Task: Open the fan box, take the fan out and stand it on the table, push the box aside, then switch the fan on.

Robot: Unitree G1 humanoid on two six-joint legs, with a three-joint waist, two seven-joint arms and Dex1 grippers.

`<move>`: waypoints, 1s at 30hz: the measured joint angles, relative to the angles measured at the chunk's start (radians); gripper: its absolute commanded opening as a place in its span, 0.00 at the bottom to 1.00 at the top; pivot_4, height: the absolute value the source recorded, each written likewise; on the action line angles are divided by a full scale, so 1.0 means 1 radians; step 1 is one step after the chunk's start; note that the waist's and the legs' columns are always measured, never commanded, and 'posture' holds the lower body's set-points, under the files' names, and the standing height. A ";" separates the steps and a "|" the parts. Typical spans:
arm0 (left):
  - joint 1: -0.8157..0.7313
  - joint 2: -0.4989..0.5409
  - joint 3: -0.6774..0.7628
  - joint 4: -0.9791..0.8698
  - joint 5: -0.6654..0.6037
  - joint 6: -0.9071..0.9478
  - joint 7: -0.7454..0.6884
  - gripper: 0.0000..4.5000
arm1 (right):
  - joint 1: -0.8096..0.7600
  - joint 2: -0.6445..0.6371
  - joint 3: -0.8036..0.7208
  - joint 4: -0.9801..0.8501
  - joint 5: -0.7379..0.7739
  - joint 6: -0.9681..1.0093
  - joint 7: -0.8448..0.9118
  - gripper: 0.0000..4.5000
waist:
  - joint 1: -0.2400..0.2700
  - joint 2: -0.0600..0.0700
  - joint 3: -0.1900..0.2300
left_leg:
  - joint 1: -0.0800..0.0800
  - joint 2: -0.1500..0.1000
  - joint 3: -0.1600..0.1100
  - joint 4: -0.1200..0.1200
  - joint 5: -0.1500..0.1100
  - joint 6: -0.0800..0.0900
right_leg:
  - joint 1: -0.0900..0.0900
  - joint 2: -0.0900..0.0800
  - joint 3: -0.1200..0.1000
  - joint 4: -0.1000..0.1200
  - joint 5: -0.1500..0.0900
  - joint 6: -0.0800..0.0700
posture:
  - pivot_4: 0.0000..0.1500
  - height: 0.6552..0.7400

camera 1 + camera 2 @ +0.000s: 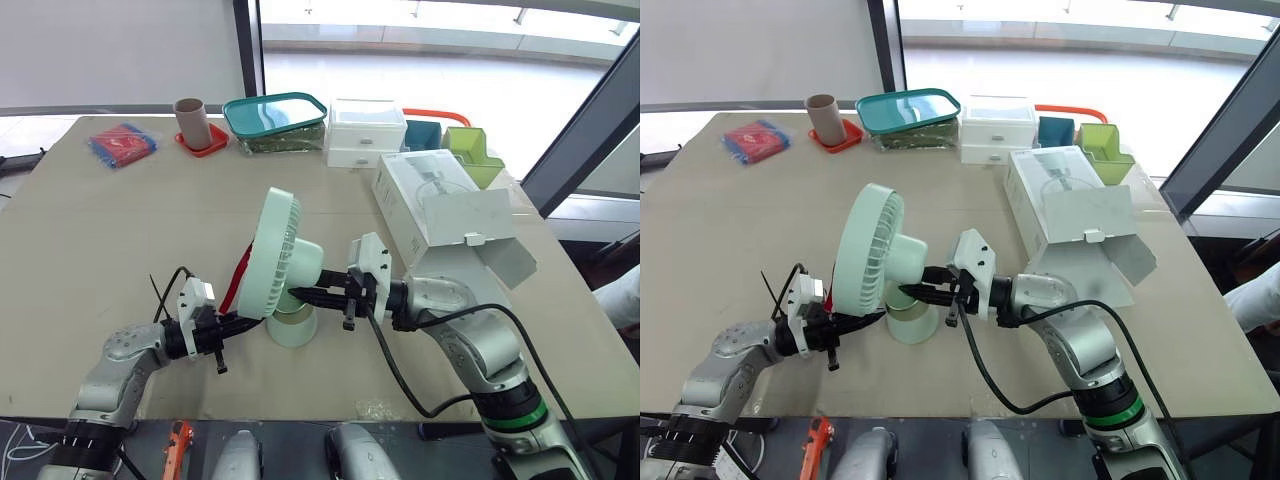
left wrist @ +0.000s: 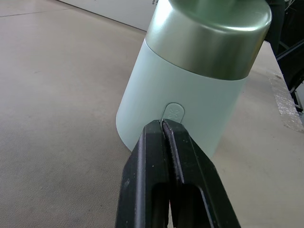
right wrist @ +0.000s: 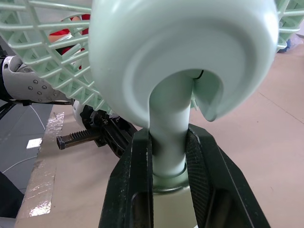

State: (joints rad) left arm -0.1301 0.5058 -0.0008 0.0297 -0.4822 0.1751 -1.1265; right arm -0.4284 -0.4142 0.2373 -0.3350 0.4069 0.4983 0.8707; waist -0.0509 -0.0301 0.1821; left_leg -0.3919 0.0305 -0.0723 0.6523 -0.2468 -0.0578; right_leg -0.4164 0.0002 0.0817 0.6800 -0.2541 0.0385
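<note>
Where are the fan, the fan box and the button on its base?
fan (image 1: 272, 250), left eye view, on the grille.
fan box (image 1: 420, 192), left eye view, on its top face.
button (image 2: 173, 112), left wrist view, on its oval face.

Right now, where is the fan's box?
In the left eye view, the fan box lies flap-open on the table, right of the fan and next to the green bin.

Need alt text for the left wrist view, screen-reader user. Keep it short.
The left claw, fingers shut together, has its tips at the small oval button low on the pale green, cone-shaped base of the fan. The base, topped by a darker metallic green band, stands on the beige table.
</note>
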 measured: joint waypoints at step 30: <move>-0.020 -0.028 -0.010 -0.005 0.021 0.044 -0.012 0.03 | 0.010 -0.002 0.004 -0.016 -0.003 0.005 -0.022 0.09 | 0.004 0.000 0.000 | 0.000 -0.002 0.000 0.000 0.000 0.000 | 0.001 -0.002 0.000 0.000 -0.001 0.001 | 1.00 1.00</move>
State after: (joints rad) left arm -0.1504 0.4782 -0.0104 0.0252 -0.4613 0.2194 -1.1384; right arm -0.4186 -0.4159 0.2417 -0.3508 0.4035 0.5033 0.8491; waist -0.0471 -0.0300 0.1822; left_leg -0.3920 0.0288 -0.0724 0.6524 -0.2468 -0.0578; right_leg -0.4158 -0.0015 0.0819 0.6798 -0.2547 0.0396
